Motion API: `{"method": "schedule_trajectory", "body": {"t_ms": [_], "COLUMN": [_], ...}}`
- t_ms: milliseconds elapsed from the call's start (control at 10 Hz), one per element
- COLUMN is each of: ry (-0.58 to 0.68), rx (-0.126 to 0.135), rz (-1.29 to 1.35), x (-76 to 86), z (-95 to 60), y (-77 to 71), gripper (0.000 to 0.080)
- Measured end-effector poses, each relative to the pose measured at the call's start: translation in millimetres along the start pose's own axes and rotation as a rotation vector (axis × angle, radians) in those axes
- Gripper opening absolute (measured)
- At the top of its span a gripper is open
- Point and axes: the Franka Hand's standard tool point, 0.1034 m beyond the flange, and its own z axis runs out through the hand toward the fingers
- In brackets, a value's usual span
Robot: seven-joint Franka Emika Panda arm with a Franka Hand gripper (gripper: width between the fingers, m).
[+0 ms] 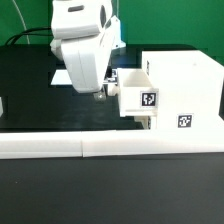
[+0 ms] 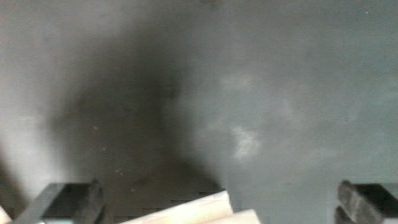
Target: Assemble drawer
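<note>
Exterior view: you see the drawer shell (image 1: 180,95) at the exterior view's right, against the low white border wall (image 1: 110,148). One tray (image 1: 137,95) juts partway from its side, tag outward. The gripper (image 1: 101,96) hangs just beside that tray over the black table (image 1: 30,100).

Wrist view: your two fingertips (image 2: 63,200) stand wide apart, holding nothing, above dark tabletop and a pale corner.

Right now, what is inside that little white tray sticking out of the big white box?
Nothing shows inside the tray: only its white walls and tagged front are visible, and its floor is hidden by the near wall. The shell hides its rear part, and the gripper hangs beside it.
</note>
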Motion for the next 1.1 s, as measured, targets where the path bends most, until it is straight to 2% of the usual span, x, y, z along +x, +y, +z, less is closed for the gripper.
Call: {"method": "schedule_trajectory", "body": {"t_ms": [100, 400, 700, 900, 1000, 1100], "ry": [-0.009, -0.023, -0.018, -0.03, -0.031, -0.035], "rx": [-0.005, -0.005, -0.007, -0.021, -0.022, -0.018], "rz": [-0.013, -0.017, 0.047, 0.091, 0.095, 0.113], "x": [1.1, 22.8, 52.6, 54.7, 50.7, 38.8], "z": [-2.8, -2.1, 5.4, 5.8, 4.9, 4.5], "y": [3.0, 7.0, 6.4, 8.5, 8.0, 4.8], "gripper": [0.0649, 0.0649, 0.0649, 0.0649, 0.0649, 0.0649]}}
